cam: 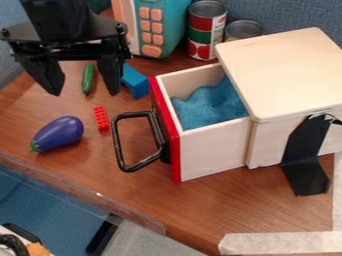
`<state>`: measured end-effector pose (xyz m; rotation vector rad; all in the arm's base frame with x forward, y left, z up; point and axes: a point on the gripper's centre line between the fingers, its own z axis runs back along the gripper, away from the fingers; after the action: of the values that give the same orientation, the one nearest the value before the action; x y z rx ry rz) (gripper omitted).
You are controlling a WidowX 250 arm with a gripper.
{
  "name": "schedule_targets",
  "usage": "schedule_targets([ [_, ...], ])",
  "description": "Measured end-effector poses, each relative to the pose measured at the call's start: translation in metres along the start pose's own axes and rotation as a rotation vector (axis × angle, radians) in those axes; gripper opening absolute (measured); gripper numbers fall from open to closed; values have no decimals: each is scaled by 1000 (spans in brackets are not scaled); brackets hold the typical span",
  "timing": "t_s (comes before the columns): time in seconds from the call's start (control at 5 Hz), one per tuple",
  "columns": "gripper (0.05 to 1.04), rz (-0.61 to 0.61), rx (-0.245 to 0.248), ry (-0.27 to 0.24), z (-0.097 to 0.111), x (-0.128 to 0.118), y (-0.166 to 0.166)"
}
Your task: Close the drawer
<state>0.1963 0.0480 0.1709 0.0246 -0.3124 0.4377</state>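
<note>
one pale wooden drawer with red front (214, 155), part-open; it lies right of and lower than the black two-finger gripper (80, 86), whose fingers stand wide apart, holding nothing. closing axis: from black looped handle (119, 145) rightward, slightly up, into the pale wooden box (287, 70).

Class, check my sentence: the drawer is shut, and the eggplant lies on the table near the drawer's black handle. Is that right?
The camera view shows the drawer open, not shut; the eggplant lies on the table near the drawer's black handle.
</note>
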Motion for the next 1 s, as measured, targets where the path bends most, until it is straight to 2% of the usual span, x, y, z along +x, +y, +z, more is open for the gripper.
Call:
schedule_targets([
  [0.2,1000,-10,-5,14,-3,-3,-1],
  [0.4,999,-90,-34,61,-15,-3,17],
  [0.6,1000,-231,-37,35,-21,-1,34],
  [0.8,1000,-326,-31,38,-34,1,57],
  [1.0,1000,-441,-17,79,-54,2,84],
])
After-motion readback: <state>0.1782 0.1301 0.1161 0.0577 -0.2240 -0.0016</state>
